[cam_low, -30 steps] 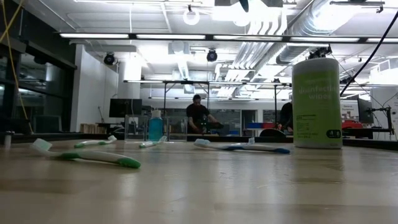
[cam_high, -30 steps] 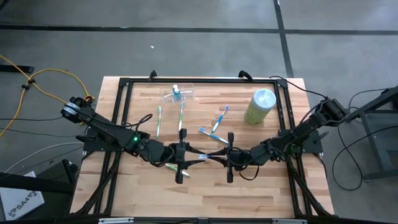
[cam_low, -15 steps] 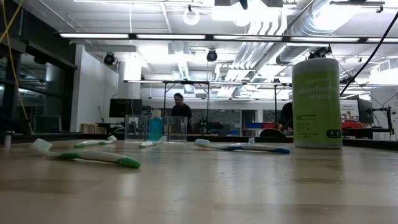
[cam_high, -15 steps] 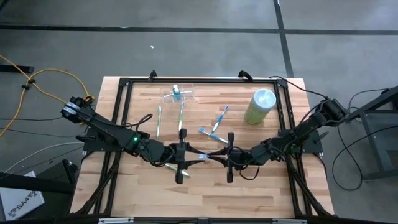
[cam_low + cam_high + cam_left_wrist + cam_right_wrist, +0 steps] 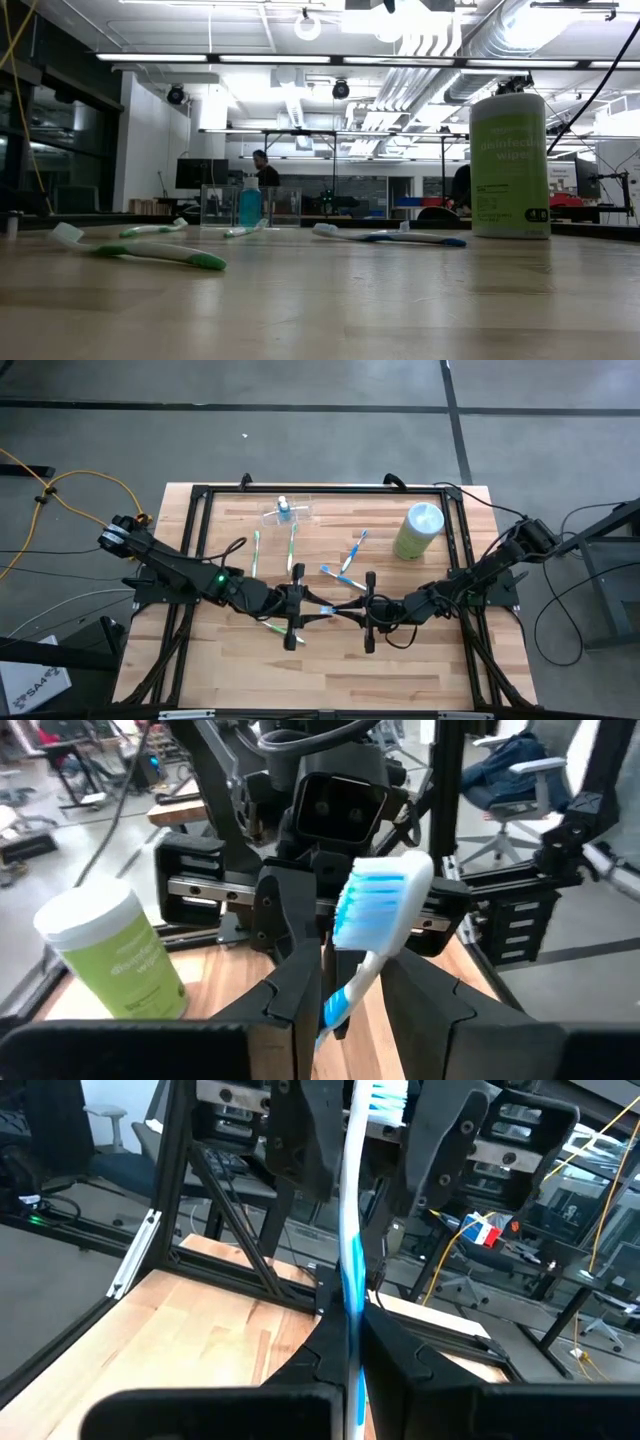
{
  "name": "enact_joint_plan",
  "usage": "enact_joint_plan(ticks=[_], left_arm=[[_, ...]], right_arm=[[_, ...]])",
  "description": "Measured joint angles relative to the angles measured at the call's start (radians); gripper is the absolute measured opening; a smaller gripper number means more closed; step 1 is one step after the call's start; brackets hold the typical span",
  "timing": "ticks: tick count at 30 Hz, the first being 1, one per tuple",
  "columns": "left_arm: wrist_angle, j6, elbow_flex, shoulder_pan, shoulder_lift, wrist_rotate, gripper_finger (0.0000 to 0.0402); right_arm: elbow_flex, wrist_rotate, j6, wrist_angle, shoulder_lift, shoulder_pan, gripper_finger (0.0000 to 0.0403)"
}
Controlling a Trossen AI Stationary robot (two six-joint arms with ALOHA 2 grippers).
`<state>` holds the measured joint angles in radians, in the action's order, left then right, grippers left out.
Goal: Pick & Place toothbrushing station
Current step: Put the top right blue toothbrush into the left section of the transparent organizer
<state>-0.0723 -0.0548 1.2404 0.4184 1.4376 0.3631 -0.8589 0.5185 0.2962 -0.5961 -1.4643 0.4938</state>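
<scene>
The toothbrushing station [image 5: 287, 512] is a clear low holder with a blue bottle in it, standing at the table's far edge; the low view also shows it [image 5: 250, 205]. My right gripper [image 5: 347, 610] is shut on a blue and white toothbrush [image 5: 328, 610] over the table's middle. My left gripper [image 5: 310, 607] faces it, open. Its fingers stand on either side of the brush head [image 5: 382, 905]; I cannot tell whether they touch it. Neither gripper shows in the low view. My right gripper pinches the toothbrush's handle [image 5: 350, 1280] between its two fingers. It comes level from the table's right side, and the fingers lie along the handle. The brush sticks out past the fingertips toward my left gripper, head foremost, clear of the table.
A light green canister [image 5: 418, 530] with a pale lid stands at the far right. Several loose toothbrushes lie on the wood: green ones [image 5: 256, 555] [image 5: 292, 545] [image 5: 275, 625] and blue ones [image 5: 355, 550] [image 5: 340, 575]. A black frame [image 5: 320, 488] rims the table.
My left arm has shifted a little toward the table's right edge, closer to my right gripper and the held toothbrush. The toothbrush and my right gripper have stayed where they were. A person in the room behind has walked leftward.
</scene>
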Motion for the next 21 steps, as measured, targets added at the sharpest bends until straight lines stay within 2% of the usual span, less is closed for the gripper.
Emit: enact_joint_plan(ticks=[5, 11, 21], left_arm=[[0.0, 0.003, 0.0, -0.007, 0.0, -0.014, 0.0076], [0.0, -0.03, 0.0, -0.001, 0.0, -0.009, 0.0012], [0.001, -0.054, 0.0, -0.001, 0.0, -0.008, 0.0006]], right_arm=[[0.0, 0.006, 0.006, 0.0, 0.0, 0.0, 0.0005], [0.0, 0.009, 0.012, 0.0, 0.0, 0.001, 0.0006], [0.0, 0.007, -0.008, 0.011, 0.0, 0.001, 0.0017]])
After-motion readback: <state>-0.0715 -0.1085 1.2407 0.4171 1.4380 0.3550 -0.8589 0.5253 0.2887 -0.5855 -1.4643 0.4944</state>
